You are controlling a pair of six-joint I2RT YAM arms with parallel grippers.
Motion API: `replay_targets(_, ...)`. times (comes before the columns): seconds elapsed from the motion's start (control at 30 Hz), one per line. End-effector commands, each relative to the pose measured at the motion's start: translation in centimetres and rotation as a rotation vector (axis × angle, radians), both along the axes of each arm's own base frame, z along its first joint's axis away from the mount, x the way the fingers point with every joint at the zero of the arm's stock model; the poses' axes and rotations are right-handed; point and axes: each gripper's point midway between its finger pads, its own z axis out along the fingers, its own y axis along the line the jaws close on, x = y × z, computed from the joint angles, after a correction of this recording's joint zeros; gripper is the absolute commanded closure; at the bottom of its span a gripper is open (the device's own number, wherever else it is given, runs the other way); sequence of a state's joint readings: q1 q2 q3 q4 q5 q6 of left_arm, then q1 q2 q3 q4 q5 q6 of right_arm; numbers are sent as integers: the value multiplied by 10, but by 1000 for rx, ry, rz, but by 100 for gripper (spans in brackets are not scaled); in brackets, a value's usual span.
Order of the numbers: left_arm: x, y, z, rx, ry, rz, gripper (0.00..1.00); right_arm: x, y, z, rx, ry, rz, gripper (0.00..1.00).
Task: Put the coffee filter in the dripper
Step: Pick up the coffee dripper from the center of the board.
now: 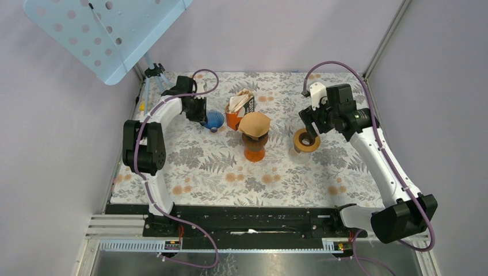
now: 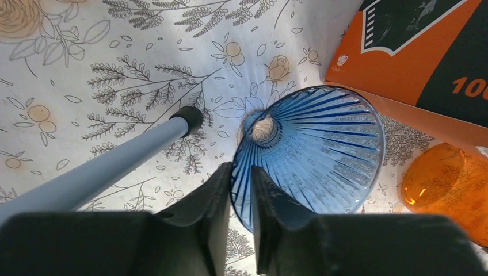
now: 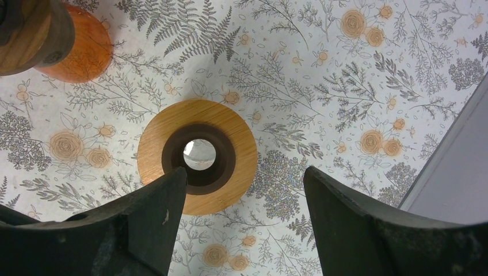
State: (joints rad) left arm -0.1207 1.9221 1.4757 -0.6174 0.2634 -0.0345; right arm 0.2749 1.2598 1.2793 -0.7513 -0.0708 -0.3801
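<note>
Flowery table [image 1: 201, 167], plain walls. Task barely begun. Brown filter [image 1: 254, 122], or so it looks, sits on orange pot [image 1: 254, 148], mid table, not in dripper [image 2: 322, 149]. Dripper blue, opening up, beside box [image 2: 414, 52]. Left gripper [image 2: 241, 177] pinches dripper rim, one finger inside, one outside. Right gripper [image 3: 244, 178] wide, holding nothing, over wood ring [image 3: 230, 123]. To do: put filter in. Only left wrist view shows pinch; top view hides it. Only top view shows filter.

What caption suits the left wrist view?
Left gripper straddles the rim of the blue dripper on floral cloth, orange box alongside.
</note>
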Motion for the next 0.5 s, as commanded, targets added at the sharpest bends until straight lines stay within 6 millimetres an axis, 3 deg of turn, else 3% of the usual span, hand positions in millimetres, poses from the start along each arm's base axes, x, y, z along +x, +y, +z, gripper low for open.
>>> replay_targets(0.0, 22, -1, 16, 6, -76, 3, 82, -3, 4, 11, 27, -32, 4, 19)
replay_targets(0.2, 18, -1, 19, 9, -67, -10, 99, -4, 3, 15, 29, -42, 8, 19)
replay_targets(0.37, 8, 2, 37, -9, -83, -20, 100, -6, 8, 25, 51, -59, 27, 19)
replay_targets(0.47, -2, 4, 60, -34, -114, -46, 100, -8, 16, 32, 84, -59, 63, 19)
